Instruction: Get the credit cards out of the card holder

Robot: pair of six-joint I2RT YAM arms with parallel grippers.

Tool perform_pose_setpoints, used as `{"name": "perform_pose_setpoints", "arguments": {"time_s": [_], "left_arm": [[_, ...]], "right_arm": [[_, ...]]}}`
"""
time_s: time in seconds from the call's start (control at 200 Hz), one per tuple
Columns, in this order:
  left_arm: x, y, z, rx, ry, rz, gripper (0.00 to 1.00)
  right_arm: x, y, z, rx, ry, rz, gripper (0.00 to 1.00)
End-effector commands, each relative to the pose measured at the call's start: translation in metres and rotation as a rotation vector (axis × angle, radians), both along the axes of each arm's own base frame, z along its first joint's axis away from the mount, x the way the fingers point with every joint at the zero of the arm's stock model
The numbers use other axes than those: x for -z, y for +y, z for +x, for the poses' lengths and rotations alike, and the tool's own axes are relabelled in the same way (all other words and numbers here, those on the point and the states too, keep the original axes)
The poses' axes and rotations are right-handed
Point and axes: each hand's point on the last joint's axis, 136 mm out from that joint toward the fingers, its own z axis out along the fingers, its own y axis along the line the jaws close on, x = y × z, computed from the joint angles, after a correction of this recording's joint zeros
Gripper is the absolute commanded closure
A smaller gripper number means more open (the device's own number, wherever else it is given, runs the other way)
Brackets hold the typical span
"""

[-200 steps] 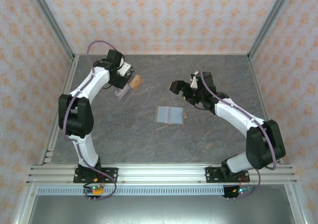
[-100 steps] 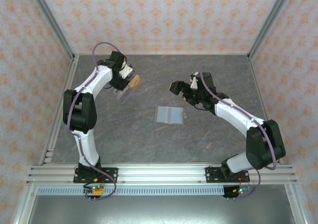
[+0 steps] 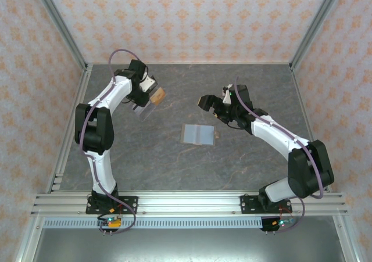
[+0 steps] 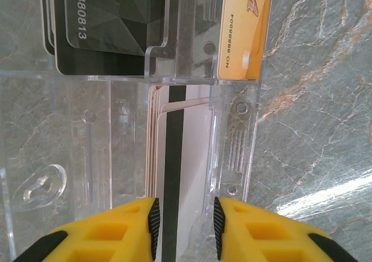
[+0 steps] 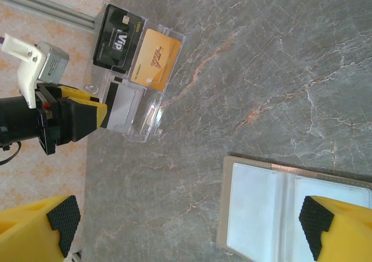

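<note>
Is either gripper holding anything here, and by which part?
The right gripper is open, holding nothing. The left gripper straddles one end of the striped card in the clear tray; whether it grips cannot be told.

Grey marbled tabletop (image 3: 174,163); 3 cream walls (image 3: 192,18), orange motifs, possibly floral.

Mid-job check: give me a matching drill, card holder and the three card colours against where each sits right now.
1 card holder
2 black cards
3 orange card
4 white striped cards

A clear tray slot in front of the left end effector
B open flat on the table
C tray slot, upper left in left wrist view
D tray slot, upper right in left wrist view

Pairs: 1-B, 2-C, 3-D, 4-A
</note>
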Motion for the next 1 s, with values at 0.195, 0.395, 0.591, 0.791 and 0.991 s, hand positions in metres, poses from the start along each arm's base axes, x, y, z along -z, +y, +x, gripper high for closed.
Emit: {"name": "perform_pose_setpoints", "arguments": {"time_s": [0.195,0.395,0.591,0.791,0.991], "left_arm": [[-0.082,-0.012,-0.005,-0.154,-0.213,-0.195,0.58],[-0.082,-0.003,-0.022,-0.389,-0.258,-0.265,0.50],[-0.072,-0.017,-0.042,-0.543,-0.262,-0.409,0.48],[-0.067,-0.043,-0.062,-0.596,-0.262,-0.549,0.49],[-0.051,-0.076,-0.081,-0.604,-0.214,-0.647,0.56]], "right_arm": [[0.015,-0.007,-0.009,0.010,0.008,-0.133,0.00],[0.048,0.000,-0.026,-0.023,0.065,-0.349,0.10],[0.079,0.017,-0.041,-0.083,0.107,-0.530,0.22],[0.103,0.021,-0.042,-0.108,0.139,-0.669,0.31],[0.124,0.019,-0.039,-0.135,0.182,-0.757,0.35]]}}
